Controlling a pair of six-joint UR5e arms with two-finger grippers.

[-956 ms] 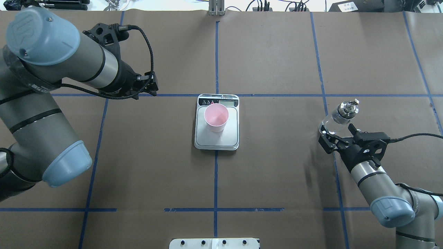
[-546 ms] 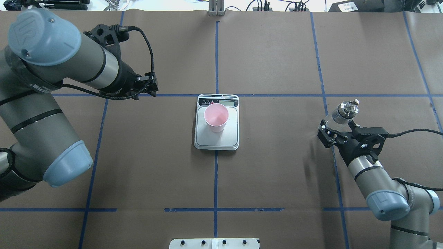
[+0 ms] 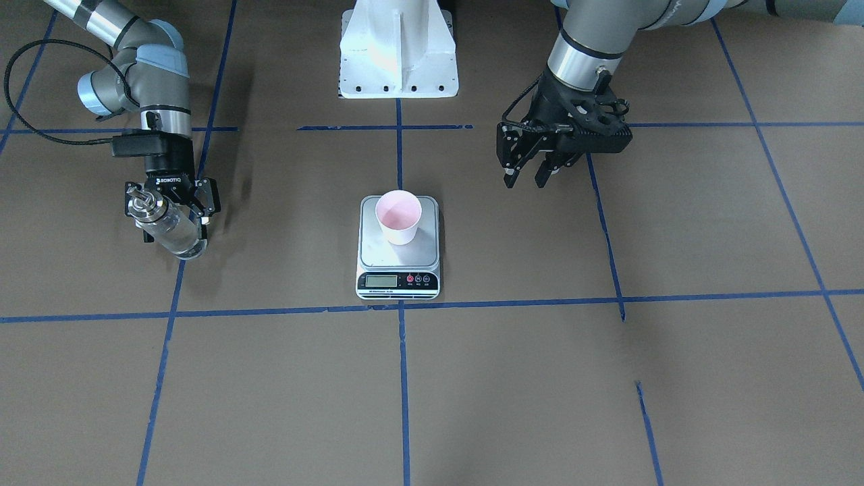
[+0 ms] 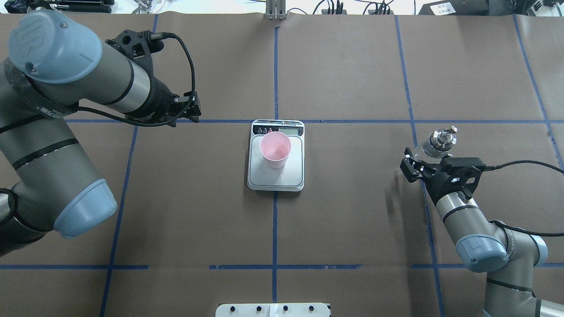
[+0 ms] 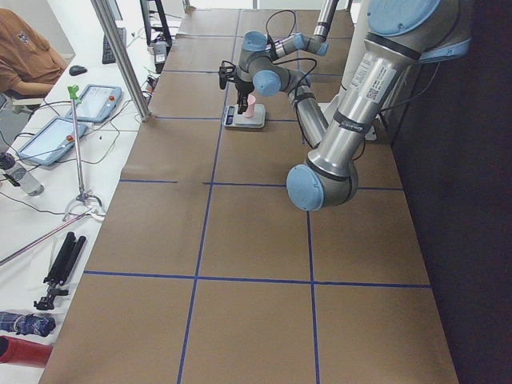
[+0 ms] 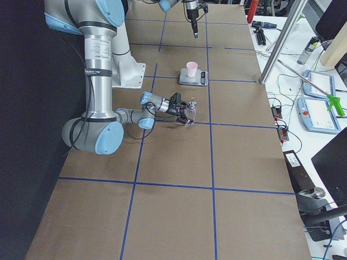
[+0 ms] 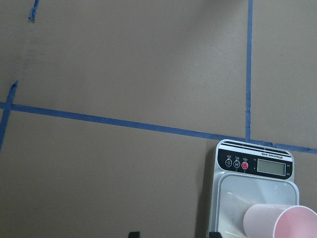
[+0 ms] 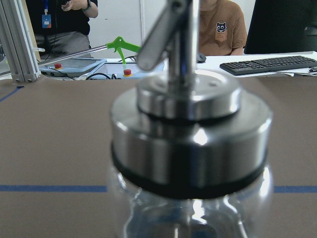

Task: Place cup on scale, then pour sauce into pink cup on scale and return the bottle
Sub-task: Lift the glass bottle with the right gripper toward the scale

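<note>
The pink cup (image 4: 275,149) stands upright on the silver scale (image 4: 275,179) at the table's middle; it also shows in the front view (image 3: 398,214) and the left wrist view (image 7: 280,223). The clear glass bottle (image 4: 440,138) with metal cap and spout stands on the table at the right, with clear sauce inside. My right gripper (image 3: 170,210) is open, its fingers spread on either side of the bottle's body (image 3: 172,229). The bottle fills the right wrist view (image 8: 190,148). My left gripper (image 3: 526,177) is open and empty, held above the table left of the scale.
Brown paper with blue tape lines (image 4: 275,229) covers the table. The robot's white base (image 3: 398,47) stands in front of the scale. Tablets, cables and seated people (image 8: 220,29) are beyond the table's far edge.
My right wrist has swung and the gripper has moved closer in around the bottle. The bottle, cup, scale and left arm have not moved.
</note>
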